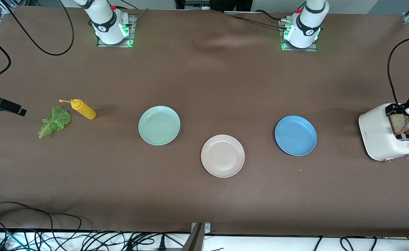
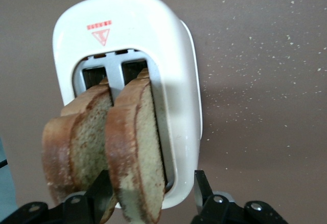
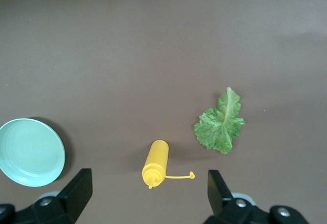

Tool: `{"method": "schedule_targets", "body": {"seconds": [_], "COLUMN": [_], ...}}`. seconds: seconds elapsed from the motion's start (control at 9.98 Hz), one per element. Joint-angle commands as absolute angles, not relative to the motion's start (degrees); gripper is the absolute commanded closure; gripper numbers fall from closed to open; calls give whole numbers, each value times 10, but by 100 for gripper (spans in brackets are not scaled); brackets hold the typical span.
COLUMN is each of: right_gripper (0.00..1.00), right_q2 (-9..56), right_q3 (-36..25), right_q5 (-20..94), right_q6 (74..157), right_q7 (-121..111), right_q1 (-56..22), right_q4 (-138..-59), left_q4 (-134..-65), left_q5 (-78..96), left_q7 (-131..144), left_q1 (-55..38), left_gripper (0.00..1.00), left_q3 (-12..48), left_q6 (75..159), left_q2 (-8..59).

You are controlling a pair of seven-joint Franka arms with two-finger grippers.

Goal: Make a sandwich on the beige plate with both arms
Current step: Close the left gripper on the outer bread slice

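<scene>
**Holding: sandwich station. Dial centred on the beige plate, twelve toward the robots' bases.**

1. Table [image 1: 204, 195], brown covering. All items are borne on it.
2. Toaster [image 1: 375, 136], white, at three o'clock, at the left arm's end of the table. Two slots are filled.
3. Left gripper [image 2: 150, 183], set over the toaster. Its fingers [image 2: 102, 191] are held apart, one in the gap between the slices and one outside. No clamp is seen yet.
4. Right gripper [image 3: 148, 183], fingers apart and empty, held waiting over the table by items 9 and 10.
5. Beige plate [image 1: 222, 156], dial centre, bare. Nothing of the sandwich is laid on it yet.
6. Mint-green plate [image 1: 159, 125], ten o'clock. Not wanted.
7. Blue plate [image 1: 295, 135], between two and three o'clock. Not wanted.
8. Bread: the straddled slice [image 2: 140, 142] and a second slice [image 2: 76, 147], both upright in the slots.
9. Lettuce leaf [image 1: 54, 122], nine o'clock, flat on the table.
10. Yellow bottle [image 1: 83, 109], standing just beside the leaf.
11. Crumbs [image 1: 340, 143], scattered between blue plate and toaster.

**Handling note (judgement):** the straddled slice is best pinched across its flat faces, gently enough that the crumb is not crushed. It is best drawn out along the slot, so that the toaster is not tipped and the second slice is not dragged with it.
</scene>
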State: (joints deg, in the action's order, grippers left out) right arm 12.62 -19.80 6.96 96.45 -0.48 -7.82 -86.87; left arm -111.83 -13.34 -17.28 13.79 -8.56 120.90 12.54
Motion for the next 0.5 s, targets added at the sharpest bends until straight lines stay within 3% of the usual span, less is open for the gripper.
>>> {"method": "schedule_targets", "body": {"seconds": [0.0, 0.4], "right_gripper": [0, 0], "right_q2": [124, 124], "right_q3": [-200, -200], "right_q5": [66, 66], "right_q6": [964, 962], "right_q7": [-9, -8], "right_q1": [-81, -81], "right_q4": [-870, -870], "left_q4": [-1131, -1122], "left_q5": [-148, -142], "left_q7": [-194, -207], "left_q1": [142, 130], "left_gripper": [100, 100], "left_q3": [-91, -93], "left_q6": [1216, 1195], "left_q2": [113, 93]}}
